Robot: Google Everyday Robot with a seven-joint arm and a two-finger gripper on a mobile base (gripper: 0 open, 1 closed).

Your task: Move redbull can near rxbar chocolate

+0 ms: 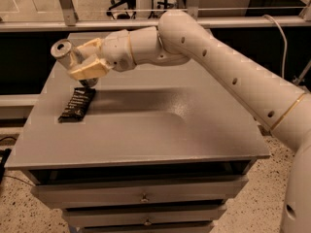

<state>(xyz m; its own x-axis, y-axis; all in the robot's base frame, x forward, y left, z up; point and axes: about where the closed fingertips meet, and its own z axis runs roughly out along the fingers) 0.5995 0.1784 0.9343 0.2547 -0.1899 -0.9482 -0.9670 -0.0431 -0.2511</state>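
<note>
The redbull can [64, 51] is clamped in the gripper [80, 67] just above the rxbar chocolate [77, 104], not yet set down.

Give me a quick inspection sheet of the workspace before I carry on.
Surface: grey cabinet top, drawers below.
Job's things: can tilted, held low over the far end of the snack bar, contact unclear; bar lies flat near the left edge.
Clutter: nothing seen.
Pincer: pincer shut on the can, over the top's left rear.
Cables: white cable behind the arm, right rear.
Surroundings: metal rail behind, speckled floor.
</note>
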